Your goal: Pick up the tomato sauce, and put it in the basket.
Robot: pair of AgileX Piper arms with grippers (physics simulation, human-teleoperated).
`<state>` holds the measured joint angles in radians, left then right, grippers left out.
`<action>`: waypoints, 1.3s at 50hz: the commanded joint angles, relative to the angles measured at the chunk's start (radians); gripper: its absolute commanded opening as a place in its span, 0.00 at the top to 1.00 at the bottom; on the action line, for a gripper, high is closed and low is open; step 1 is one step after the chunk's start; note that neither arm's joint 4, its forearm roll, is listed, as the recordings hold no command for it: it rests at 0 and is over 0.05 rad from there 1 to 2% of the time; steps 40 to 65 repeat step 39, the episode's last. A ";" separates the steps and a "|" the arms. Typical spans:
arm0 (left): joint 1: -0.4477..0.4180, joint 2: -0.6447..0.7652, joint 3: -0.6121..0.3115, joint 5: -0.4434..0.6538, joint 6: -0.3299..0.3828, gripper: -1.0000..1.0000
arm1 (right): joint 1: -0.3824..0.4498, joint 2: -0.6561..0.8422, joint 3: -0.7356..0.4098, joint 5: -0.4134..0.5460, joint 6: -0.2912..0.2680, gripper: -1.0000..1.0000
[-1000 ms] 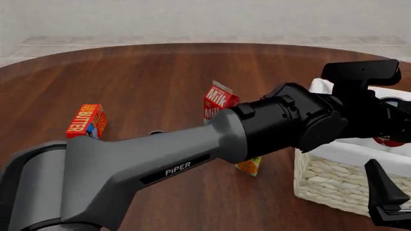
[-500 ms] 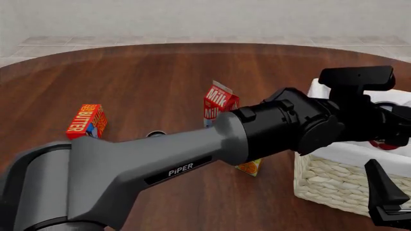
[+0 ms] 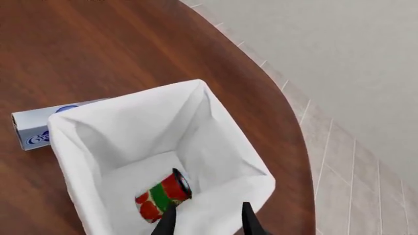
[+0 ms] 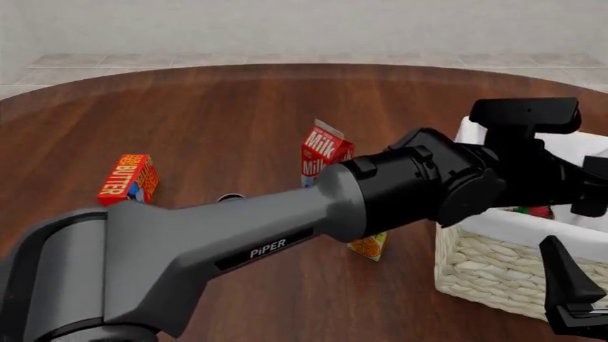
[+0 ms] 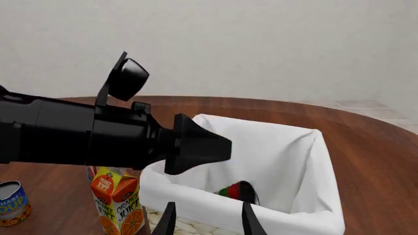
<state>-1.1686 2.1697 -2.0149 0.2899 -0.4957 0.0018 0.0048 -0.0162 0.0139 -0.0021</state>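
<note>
The tomato sauce lies on its side on the white cloth floor of the basket, its red label and green band turned up and its dark end facing away from the near wall of the lining. In the front view only a scrap of red and green of the can shows over the cream wicker rim of the basket, which stands at the right edge of the round wooden surface.

The left gripper hangs above the near end of the basket, reached across from the left on its long grey and black arm. Its fingers stand parted with nothing between them; the can lies below and beyond their tips. In the right wrist view the dark wedge of the left gripper sits above the basket's left rim.

The right gripper sits low at the near right, close to the basket's near side. Its fingers are spread and empty.

A milk carton stands upright near the middle of the surface, partly hidden behind the left arm. An orange juice carton stands just left of the basket, and a butter box stands well apart on the left. A can with a blue and orange label stands left of the juice. A pale blue and white box lies flat against the basket's left side.
</note>
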 commanded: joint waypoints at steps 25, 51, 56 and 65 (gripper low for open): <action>0.004 -0.066 0.050 -0.009 0.018 0.00 | 0.000 0.000 0.000 0.000 0.000 0.00; 0.018 -0.222 0.176 -0.004 0.039 0.00 | 0.000 0.000 0.000 0.000 0.000 0.00; 0.018 -0.222 0.176 -0.004 0.039 0.00 | 0.000 0.000 0.000 0.000 0.000 0.00; 0.018 -0.222 0.176 -0.004 0.039 0.00 | 0.000 0.000 0.000 0.000 0.000 0.00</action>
